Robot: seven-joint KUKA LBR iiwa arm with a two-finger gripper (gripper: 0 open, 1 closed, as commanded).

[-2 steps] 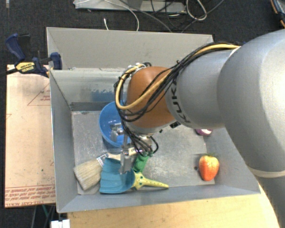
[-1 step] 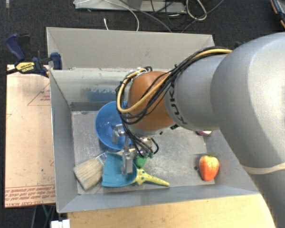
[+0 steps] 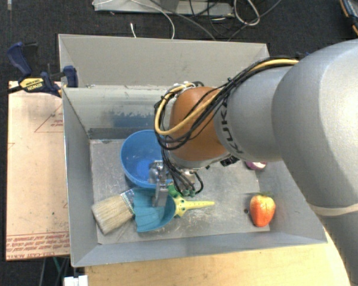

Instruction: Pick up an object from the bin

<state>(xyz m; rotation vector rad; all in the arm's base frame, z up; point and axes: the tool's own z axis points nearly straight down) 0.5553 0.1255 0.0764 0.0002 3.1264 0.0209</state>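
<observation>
My gripper (image 3: 161, 190) reaches down at the bin's front left, its metal fingers just in front of a blue bowl (image 3: 140, 157) and over a teal cloth-like piece (image 3: 150, 214). A yellow and green pointed toy (image 3: 190, 205) lies right beside the fingers, to their right. Left of the teal piece rests a wide paintbrush (image 3: 113, 213) with pale bristles. The spread of the fingers is hidden by the wrist and cables above them.
A red and orange apple-like fruit (image 3: 262, 210) lies at the front right of the bin. A small pink thing (image 3: 256, 165) peeks out beneath the arm. The arm and its orange cover hang over the bin's middle.
</observation>
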